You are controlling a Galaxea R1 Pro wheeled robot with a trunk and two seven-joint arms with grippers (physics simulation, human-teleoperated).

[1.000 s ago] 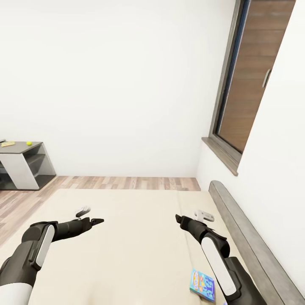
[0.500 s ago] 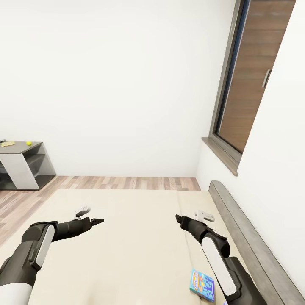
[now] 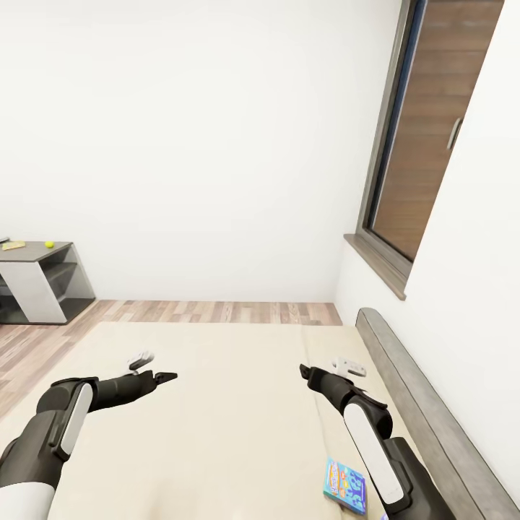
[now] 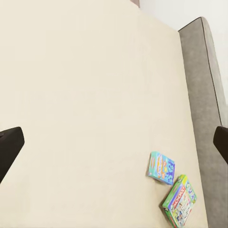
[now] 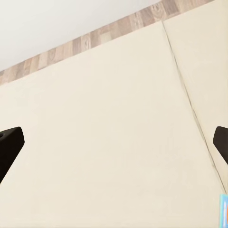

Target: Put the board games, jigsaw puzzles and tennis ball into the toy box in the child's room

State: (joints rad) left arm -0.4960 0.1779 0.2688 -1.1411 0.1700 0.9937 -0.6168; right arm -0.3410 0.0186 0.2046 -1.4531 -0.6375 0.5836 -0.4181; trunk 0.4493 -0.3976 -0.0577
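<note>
Cream mattress lies under both of our arms, and nothing has shifted since the earlier pictures: arms, boxes and camera all sit exactly where they were.

Nearest to us, the small blue board game (image 3: 345, 485) lies flat on the bed (image 3: 231, 433), well behind our right fingers (image 3: 331, 370) and close beside that forearm. From the left wrist we see the same blue box (image 4: 161, 167) with the Monopoly box (image 4: 180, 201) just beside it, the two nearly touching at one corner, both near the grey headboard (image 4: 204, 95) and well beyond our left fingertips (image 4: 9, 145).

Our right fingers stand spread wide with nothing between them, hovering above the bed near its seam line (image 5: 190, 104); only mattress shows between the two dark tips. Our left fingers (image 3: 152, 367) are likewise spread and empty, hanging over the bare cream surface well apart from both games.

Beyond both sets of fingers, the mattress ends at a strip of wooden floor (image 3: 217, 312) against the white wall. Far past our left fingers, the desk (image 3: 36, 253) carries the tennis ball (image 3: 49, 245) and a flat yellowish item (image 3: 13, 245) too small to name.
</note>
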